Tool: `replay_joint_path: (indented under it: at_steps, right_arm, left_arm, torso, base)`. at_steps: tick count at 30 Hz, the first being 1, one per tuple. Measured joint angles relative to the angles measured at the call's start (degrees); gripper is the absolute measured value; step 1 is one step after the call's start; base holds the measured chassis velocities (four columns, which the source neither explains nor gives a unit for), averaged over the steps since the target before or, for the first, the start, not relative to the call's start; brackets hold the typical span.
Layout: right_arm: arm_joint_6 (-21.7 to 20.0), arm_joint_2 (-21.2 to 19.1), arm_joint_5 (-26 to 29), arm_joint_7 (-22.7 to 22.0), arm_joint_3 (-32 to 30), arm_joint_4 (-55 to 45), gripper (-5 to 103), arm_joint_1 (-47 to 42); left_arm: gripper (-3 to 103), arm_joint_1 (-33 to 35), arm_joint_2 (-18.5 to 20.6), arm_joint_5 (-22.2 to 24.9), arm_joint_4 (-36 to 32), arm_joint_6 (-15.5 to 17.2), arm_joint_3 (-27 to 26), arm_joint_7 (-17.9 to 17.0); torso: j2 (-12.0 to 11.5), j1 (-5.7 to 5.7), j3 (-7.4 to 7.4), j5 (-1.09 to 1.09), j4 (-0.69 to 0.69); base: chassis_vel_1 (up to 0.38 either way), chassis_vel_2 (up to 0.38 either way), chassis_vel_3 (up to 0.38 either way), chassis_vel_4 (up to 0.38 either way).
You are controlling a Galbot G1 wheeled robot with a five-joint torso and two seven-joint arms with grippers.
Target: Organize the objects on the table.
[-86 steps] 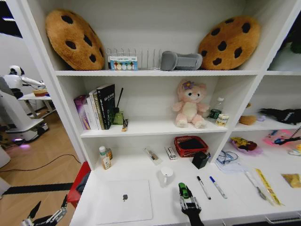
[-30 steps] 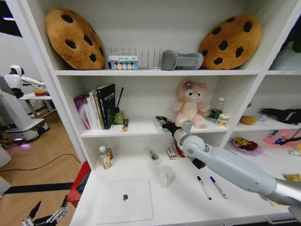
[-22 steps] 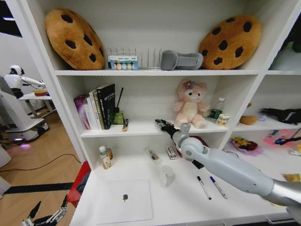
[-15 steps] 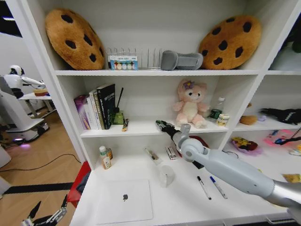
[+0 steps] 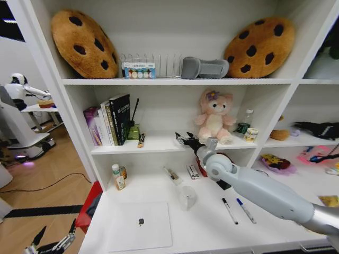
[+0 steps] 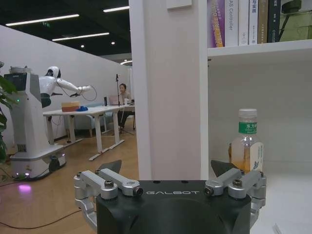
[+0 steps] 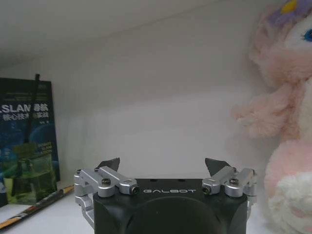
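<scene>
A: Where is your right tool [image 5: 185,139]?

B: My right arm reaches up and forward over the worktop [image 5: 212,225], and the tool sits at the middle shelf [image 5: 159,144], just beside the pink plush bear [image 5: 214,116]. Its two fingers are spread apart with nothing between them. In the right wrist view the bear is close on one side and a dark book [image 7: 27,126] stands farther off on the other.

A: And the left one?

B: My left tool [image 5: 53,244] hangs low, off the left end of the worktop, over the wooden floor. Its fingers are spread wide too, holding nothing. Past them in the left wrist view stands a small bottle [image 6: 246,143] with a green label.

A: What lies on the worktop?

B: The silver laptop [image 5: 140,226] lies shut near the front left. The white mug [image 5: 187,196] stands just to its right, under my arm. The two white pens [image 5: 237,209] lie side by side farther right, black cap and blue cap, close but apart. The red mesh basket [image 5: 200,163] at the back is mostly hidden by my arm.
</scene>
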State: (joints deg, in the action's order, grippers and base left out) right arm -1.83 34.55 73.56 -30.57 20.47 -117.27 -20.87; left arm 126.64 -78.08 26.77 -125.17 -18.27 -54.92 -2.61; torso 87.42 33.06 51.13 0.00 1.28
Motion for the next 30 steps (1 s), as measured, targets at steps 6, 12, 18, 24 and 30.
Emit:
replay_joint_path:
  at_steps: [6, 12, 18, 24, 30]
  right_arm:
    - [2.92, -6.95, -12.27, 3.01, -10.43, -7.56, 100, -14.16]
    - [7.30, -8.81, -22.41, 3.04, -16.39, -12.19, 100, -24.24]
    - [8.09, -8.21, -23.74, 0.95, -21.30, -12.97, 100, -30.57]
    - [9.75, -6.29, -28.45, 0.00, -32.56, -13.38, 100, -44.59]
    - [12.00, -0.69, -35.83, -0.89, -43.07, -13.52, 100, -60.39]
  left_arm:
    - [100, 0.00, 0.00, 0.00, 0.00, 0.00, 0.00, 0.00]
    - [100, 0.00, 0.00, 0.00, 0.00, 0.00, 0.00, -0.01]
    - [100, 0.00, 0.00, 0.00, 0.00, 0.00, 0.00, -0.01]
    - [100, 0.00, 0.00, 0.00, 0.00, 0.00, 0.00, -0.01]
    - [100, 0.00, 0.00, 0.00, 0.00, 0.00, 0.00, -0.01]
  torso:
    - [0.01, -0.01, -0.01, 0.00, 0.04]
    - [0.00, -0.01, 0.00, 0.00, 0.03]
    - [0.00, 0.00, 0.00, 0.00, 0.00]
    - [0.00, -0.01, 0.00, 0.01, 0.01]
    - [0.00, -0.01, 0.00, 0.00, 0.02]
  base:
    - [0.000, 0.000, 0.000, 0.000]
    - [0.000, 0.000, 0.000, 0.000]
    - [0.000, 0.000, 0.000, 0.000]
    - [0.000, 0.000, 0.000, 0.000]
    - [0.000, 0.000, 0.000, 0.000]
